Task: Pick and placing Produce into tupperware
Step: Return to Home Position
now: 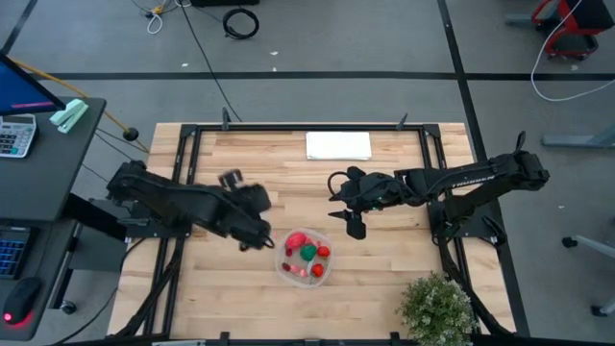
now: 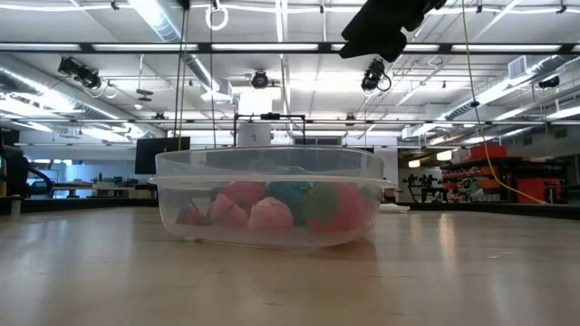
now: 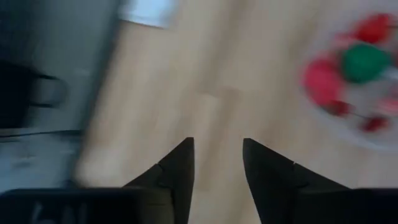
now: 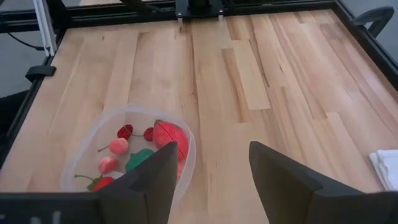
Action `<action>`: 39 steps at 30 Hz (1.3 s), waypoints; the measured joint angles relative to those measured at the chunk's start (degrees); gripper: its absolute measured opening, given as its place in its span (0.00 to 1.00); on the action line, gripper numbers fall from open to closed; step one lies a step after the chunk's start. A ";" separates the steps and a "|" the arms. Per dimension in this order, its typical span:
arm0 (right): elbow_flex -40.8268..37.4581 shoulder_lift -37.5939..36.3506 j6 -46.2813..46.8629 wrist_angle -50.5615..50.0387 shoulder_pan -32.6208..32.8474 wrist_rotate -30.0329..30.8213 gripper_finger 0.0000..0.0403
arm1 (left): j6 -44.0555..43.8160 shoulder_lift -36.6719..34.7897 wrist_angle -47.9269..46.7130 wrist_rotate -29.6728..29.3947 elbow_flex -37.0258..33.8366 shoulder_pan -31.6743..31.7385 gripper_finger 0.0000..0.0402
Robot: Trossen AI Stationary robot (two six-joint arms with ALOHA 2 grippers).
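All visible produce (image 1: 307, 253) lies in the tupperware (image 1: 285, 273); left gripper (image 1: 256, 238) and right gripper (image 1: 353, 226) flank it, jaws released, empty; retracting home seems next.

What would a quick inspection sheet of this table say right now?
Surface: wooden table, nothing spilled.
Job's things: produce lies inside the tupperware; none seen loose.
Clutter: white rectangle at the far edge; plant at the near right corner.
Grippers: left gripper open, empty, left of the tupperware; right gripper open, empty, raised to its right.
Cables: coiled black cable on the floor beyond the table.
Surroundings: desk with calculator at left; open hall behind.
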 joint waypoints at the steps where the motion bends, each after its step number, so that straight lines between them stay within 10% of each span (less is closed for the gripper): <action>1: 0.00 0.00 -0.39 -0.07 -0.02 0.02 0.51 | -0.65 -0.01 -2.84 -2.83 2.62 -0.30 0.34; 11: 0.00 -3.73 0.00 -6.23 0.01 -0.04 0.51 | 4.95 -16.76 -2.27 -7.63 12.54 -3.83 0.27; 19: 0.00 -13.54 0.05 -10.54 0.01 -0.02 0.51 | -6.26 -40.26 -2.51 -7.35 4.99 -6.31 0.23; 25: 0.00 -21.01 1.65 -13.20 0.01 -0.02 0.51 | -12.90 -56.59 1.98 -6.04 -16.46 -6.28 0.21; 34: -3.54 -20.20 13.58 -11.34 0.91 0.09 0.51 | 25.02 -67.66 81.37 29.45 -67.38 -6.14 0.23; 39: -6.61 -18.82 3.77 -1.57 0.87 -2.70 0.52 | 28.16 -67.86 88.66 30.33 -77.89 -3.49 0.21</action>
